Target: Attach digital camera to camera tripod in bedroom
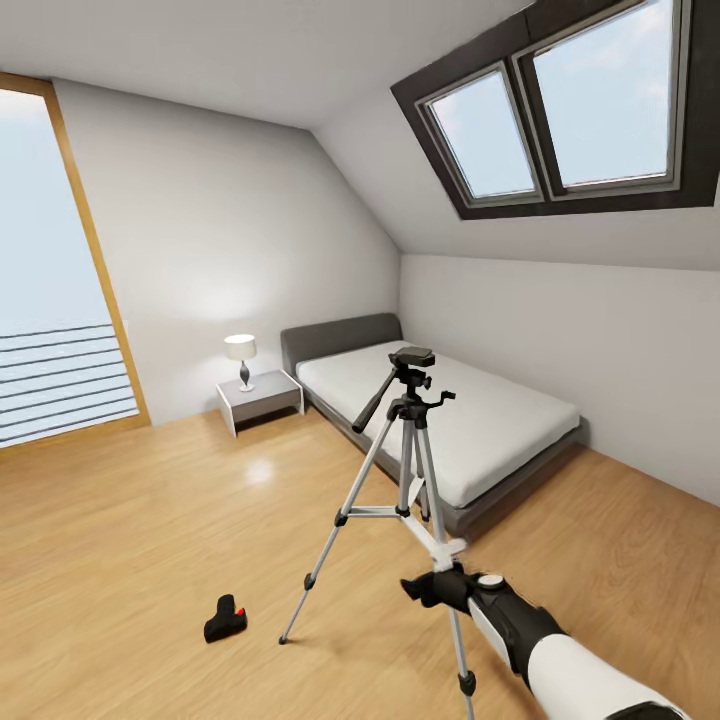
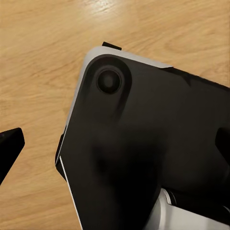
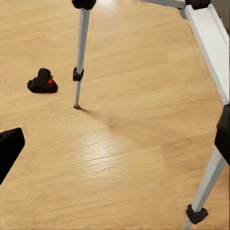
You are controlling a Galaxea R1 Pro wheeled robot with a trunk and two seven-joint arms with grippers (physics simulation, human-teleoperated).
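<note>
Right gripper (image 1: 425, 588): black, at the end of a white-and-black arm, lower right of the head view, just beside the near leg of the camera tripod (image 1: 405, 470); contact cannot be told. Fingers (image 3: 8, 148) show at opposite edges of the right wrist view, spread wide, nothing between them. Left gripper: one dark fingertip (image 2: 9, 143) over wood floor (image 2: 38, 72) beside a black robot panel (image 2: 143, 143); opening cannot be told. Digital camera (image 1: 225, 619): black, red dot, on the floor left of the tripod's left foot, well apart from the right gripper. Bed (image 1: 470, 420): white, centre to right of centre, behind the tripod.
</note>
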